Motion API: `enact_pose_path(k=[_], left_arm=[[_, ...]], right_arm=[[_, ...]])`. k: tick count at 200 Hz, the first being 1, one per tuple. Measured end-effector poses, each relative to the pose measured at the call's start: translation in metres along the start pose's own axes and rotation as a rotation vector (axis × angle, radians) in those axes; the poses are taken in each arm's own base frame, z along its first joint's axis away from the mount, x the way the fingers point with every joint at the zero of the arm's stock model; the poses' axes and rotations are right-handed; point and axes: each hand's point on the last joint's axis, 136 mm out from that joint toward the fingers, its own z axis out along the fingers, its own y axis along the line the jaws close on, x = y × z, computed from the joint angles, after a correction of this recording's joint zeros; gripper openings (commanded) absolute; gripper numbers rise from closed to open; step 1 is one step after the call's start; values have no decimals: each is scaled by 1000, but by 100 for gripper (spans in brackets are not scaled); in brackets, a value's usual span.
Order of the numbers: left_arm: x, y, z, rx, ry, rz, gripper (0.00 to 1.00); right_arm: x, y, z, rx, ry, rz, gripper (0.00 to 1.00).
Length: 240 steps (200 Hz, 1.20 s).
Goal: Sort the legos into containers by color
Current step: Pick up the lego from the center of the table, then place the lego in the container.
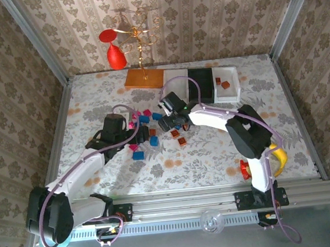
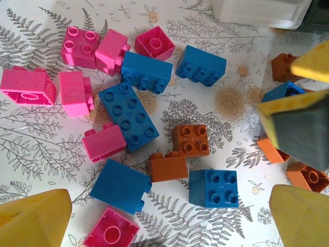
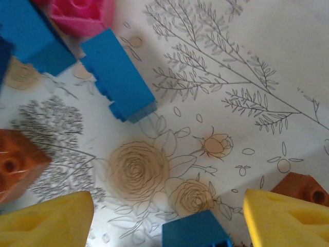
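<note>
From my station I saw the left hand (image 2: 165, 220) released, its yellow pads (image 2: 33, 218) spread wide over the floral-patterned desk (image 1: 214, 148) with nothing clamped between them. Beneath it lay most of the legos (image 2: 128, 116), loose and jumbled on the desk. In the left wrist view the pink ones were mostly toward the left, the blue ones ran through the middle, and the orange-brown ones were scattered among them and off to the right. The right hand (image 3: 167, 221) was released too. A blue brick (image 3: 195, 230) sat on the desk between its fingers, with a clear gap on one side, so it was not gripped. From above, both hands met over the pile near the middle of the desk. The containers (image 1: 201, 88) stood in a row at the far edge, just beyond the pile. The left white tray (image 1: 172, 75) and the black tray (image 1: 203, 93) were side by side, and the right white tray (image 1: 227, 96) held two orange-brown bricks (image 1: 226, 85). The flat base of a gold stand (image 1: 145, 78) lay just beside the left white tray.
</note>
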Motion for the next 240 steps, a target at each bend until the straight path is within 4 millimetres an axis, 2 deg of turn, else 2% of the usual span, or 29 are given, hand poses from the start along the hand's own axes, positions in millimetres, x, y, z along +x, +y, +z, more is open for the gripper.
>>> enact_pose_path(k=[18,44,76,108,137,152,164,191,203,216,240], left_arm=[[-1,0,0,3,-11,1,100],[-1,0,0,4,-12,1,100],[-3,-1,1,7,-18,2,100],[-3,-1,5,8,-17,2,100],[-6,-5,7,27,-24,4,100],[-5,-9,10,39,-19,10,100],[-5,-16,12,54,-16,22,100],[-13,-36,14,97,-29,53,100],[-18,-44,15,114,-39,64,100],[-22,-52,17,129,-45,75,100],[-24,-63,16,149,-48,90,100]], right_arm=[[11,-4,8,15,54,-24,69],[27,-10,11,29,119,-52,54],[32,-14,10,36,142,-50,41],[31,-15,7,13,133,-26,37],[15,-24,-13,-52,61,69,35],[-4,-41,-30,-90,-21,161,35],[-22,-65,-45,-118,-105,258,35],[-54,-140,-67,-108,-276,486,34],[-58,-170,-67,-78,-305,568,34],[-65,-194,-62,-46,-326,626,34],[-88,-220,-41,4,-359,681,37]])
